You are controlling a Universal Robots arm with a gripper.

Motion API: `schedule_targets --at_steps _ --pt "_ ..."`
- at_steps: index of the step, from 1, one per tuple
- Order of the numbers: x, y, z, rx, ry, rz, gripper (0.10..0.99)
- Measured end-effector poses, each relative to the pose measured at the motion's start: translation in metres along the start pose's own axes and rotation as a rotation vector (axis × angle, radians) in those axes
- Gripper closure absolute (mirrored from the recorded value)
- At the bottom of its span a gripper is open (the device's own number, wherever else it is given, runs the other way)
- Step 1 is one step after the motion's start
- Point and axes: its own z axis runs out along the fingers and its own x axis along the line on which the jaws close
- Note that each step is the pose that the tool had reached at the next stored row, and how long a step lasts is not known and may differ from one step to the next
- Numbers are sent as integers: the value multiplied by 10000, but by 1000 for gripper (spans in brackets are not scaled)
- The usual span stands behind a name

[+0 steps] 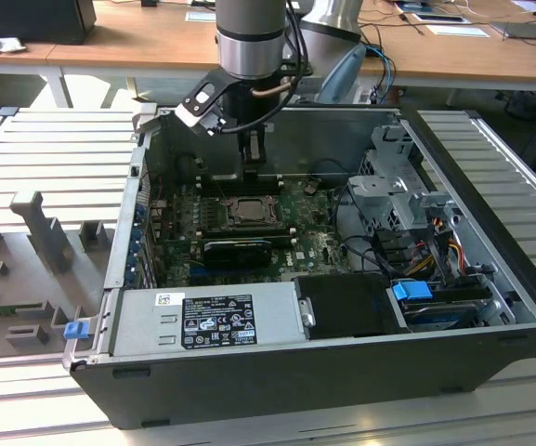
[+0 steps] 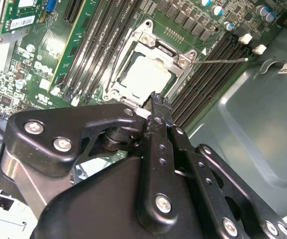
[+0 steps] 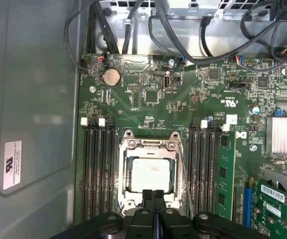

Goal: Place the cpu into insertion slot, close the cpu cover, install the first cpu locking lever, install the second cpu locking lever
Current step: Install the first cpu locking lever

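My jaws are pressed together, holding nothing, just above one edge of the insertion slot [image 3: 126, 133]. The cpu [image 3: 150, 174] lies seated there, and the cpu cover [image 3: 178, 172] appears folded down around it. A thin locking lever [image 3: 185, 184] stands unlatched alongside. I judge the lever step is in hand, which calls for pressing that rod under its catch.
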Motion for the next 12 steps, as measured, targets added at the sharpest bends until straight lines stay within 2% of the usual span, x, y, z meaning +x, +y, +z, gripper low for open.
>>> schedule_targets --at_steps 3,5,12 --pt "3 3 -70 0 0 0 980" --pt "3 3 -72 1 5 -68 980" --pt "2 3 -67 42 48 -1206 980"
